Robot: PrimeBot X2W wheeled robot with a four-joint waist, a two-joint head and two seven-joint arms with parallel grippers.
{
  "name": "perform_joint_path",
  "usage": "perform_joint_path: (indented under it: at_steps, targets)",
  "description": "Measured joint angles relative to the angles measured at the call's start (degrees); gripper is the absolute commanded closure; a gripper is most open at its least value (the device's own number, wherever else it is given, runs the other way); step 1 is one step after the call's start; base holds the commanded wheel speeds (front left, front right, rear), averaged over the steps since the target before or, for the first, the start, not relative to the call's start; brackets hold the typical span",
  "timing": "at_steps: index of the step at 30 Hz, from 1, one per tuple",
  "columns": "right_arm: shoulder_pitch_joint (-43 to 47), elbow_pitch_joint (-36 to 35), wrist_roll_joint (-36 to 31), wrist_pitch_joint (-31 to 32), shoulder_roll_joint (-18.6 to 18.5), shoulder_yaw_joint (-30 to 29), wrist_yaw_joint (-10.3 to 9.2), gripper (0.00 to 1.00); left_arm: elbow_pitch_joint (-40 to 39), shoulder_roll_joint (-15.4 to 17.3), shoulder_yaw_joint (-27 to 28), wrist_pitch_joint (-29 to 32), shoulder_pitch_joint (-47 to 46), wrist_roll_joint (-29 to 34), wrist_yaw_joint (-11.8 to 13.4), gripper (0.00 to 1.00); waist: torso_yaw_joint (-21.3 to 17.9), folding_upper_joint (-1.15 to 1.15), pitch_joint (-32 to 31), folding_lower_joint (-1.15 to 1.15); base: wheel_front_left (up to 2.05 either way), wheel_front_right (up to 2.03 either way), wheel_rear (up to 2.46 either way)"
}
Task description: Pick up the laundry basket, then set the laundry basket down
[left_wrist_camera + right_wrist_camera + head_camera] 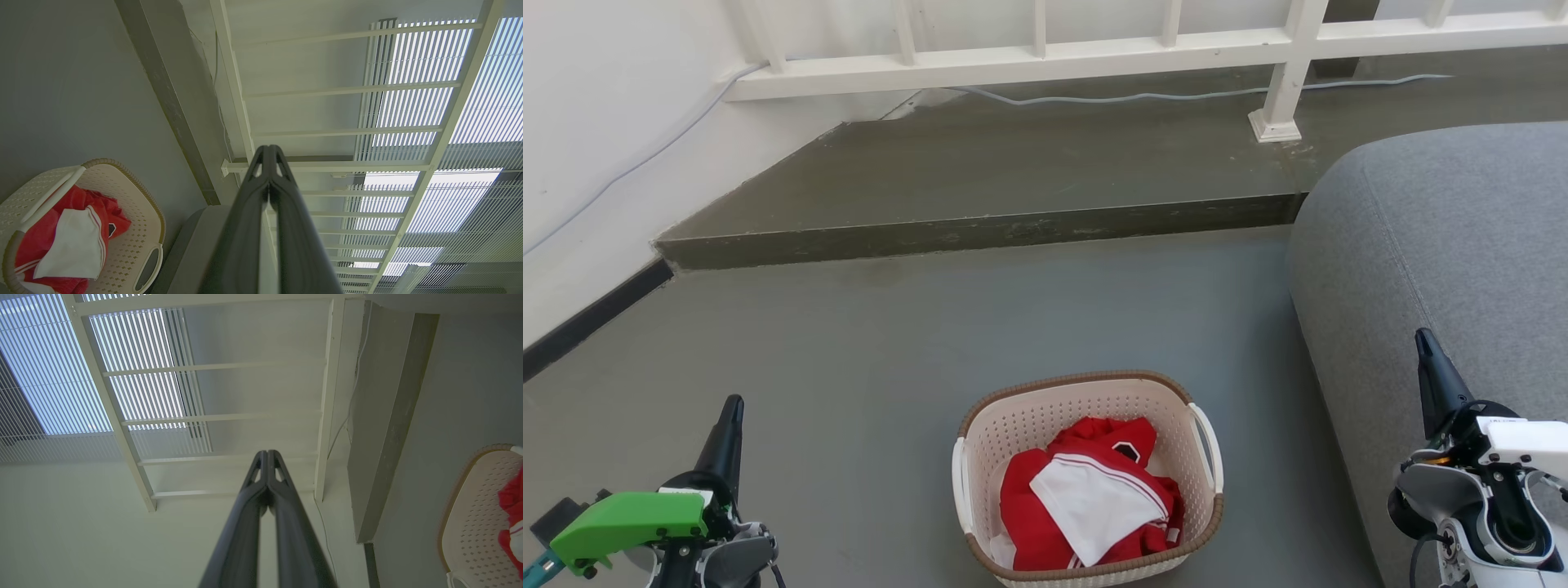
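Starting at the left end effector, at 7 o'clock in the head view: fingers pressed together, nothing between them, tips pointing to 12; left wrist view confirms the pair is closed on air. Right end effector at 4 o'clock is the same, fingers together and empty, also seen in its wrist view. Between them, at 6 o'clock, the laundry basket sits on the grey floor, well apart from both end effectors, at 3 o'clock of the left one and 9 o'clock of the right. White side handles untouched. Inside are a red garment and a white piece on top. Grey sofa runs from 2 to 4 o'clock, near the basket's right side but not touching. Raised step and white railing at 12, with a cable along the base. Progress, as judged: pick-up looks not begun, so reaching, grasping, lifting and setting down are all left. Hidden or cut: basket's near outer wall is clipped by the head view's bottom edge, what lies under the clothes is hidden, the right wrist view cuts the basket at its edge, and both arms are cropped.
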Motion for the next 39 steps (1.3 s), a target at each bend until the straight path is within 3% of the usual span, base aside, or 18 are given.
perform_joint_path:
  at_steps: [39]
  targets:
    - [0.0,0.0,0.0,0.0,0.01,-0.01,0.0,1.0,0.0,0.0,0.0,0.0,0.0,0.0,0.0,1.0,0.0,0.0,0.0,0.0,0.0,0.0,0.0]
